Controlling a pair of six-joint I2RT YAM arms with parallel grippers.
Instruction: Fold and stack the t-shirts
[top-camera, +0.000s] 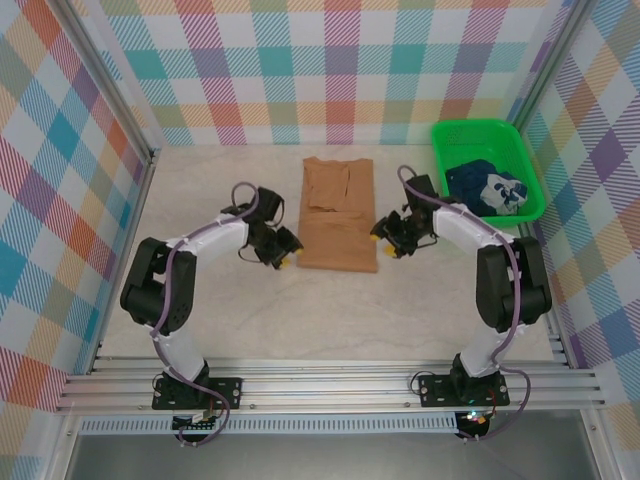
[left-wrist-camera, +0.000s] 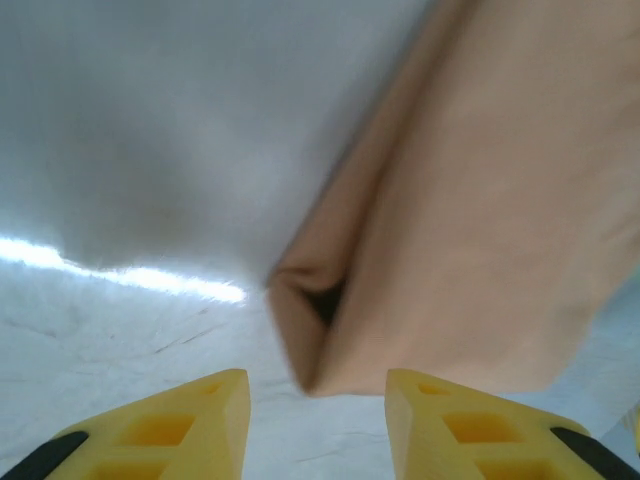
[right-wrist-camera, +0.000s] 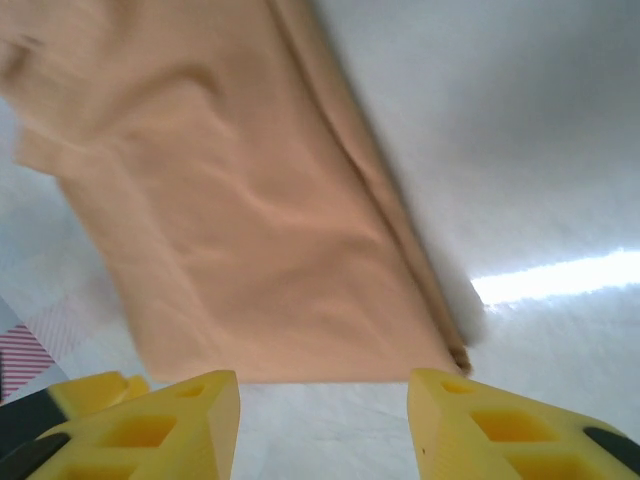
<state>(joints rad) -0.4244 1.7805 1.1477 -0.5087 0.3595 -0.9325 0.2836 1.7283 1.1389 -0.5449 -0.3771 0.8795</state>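
On the bench (top-camera: 250, 330) the tan t-shirt (top-camera: 338, 215) is laid flat as a narrow folded strip between the two pairs of jaws, its long axis running away from both. The green basket (top-camera: 440, 135), with the navy t-shirt (top-camera: 480, 180) in it, is set beyond and outside the right jaws. Both pairs are held open and empty. The strip's near corners are found just ahead of the left jaws and the right jaws, and neither pair is judged nearer.

Tan t-shirt (top-camera: 338, 215) lies folded flat, a long strip; navy t-shirt (top-camera: 475, 178) crumpled in green basket (top-camera: 470, 125).
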